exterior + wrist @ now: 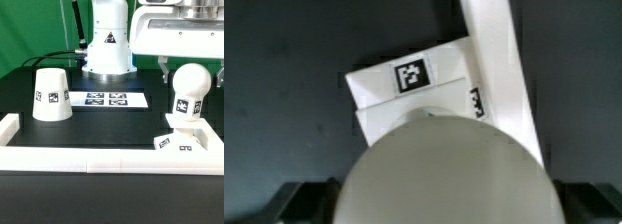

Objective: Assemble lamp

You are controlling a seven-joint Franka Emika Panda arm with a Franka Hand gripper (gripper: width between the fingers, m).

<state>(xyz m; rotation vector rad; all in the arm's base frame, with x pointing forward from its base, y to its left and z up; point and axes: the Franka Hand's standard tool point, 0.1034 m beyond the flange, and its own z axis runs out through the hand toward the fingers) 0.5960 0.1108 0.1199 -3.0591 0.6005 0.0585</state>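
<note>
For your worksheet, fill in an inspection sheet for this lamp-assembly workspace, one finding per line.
Surface: dark table, edged by a low white rail.
Job's things: shade stands mouth down at the exterior view's left; bulb stands upright on the square base near the rail's corner at the exterior view's right.
Clutter: nothing seen.
Grippers: gripper sits over the bulb, a finger on either side; it grips the globe.
Cables: black cable beside the arm's pedestal.
Surroundings: marker board lies flat mid-table, in front of the pedestal.
</note>
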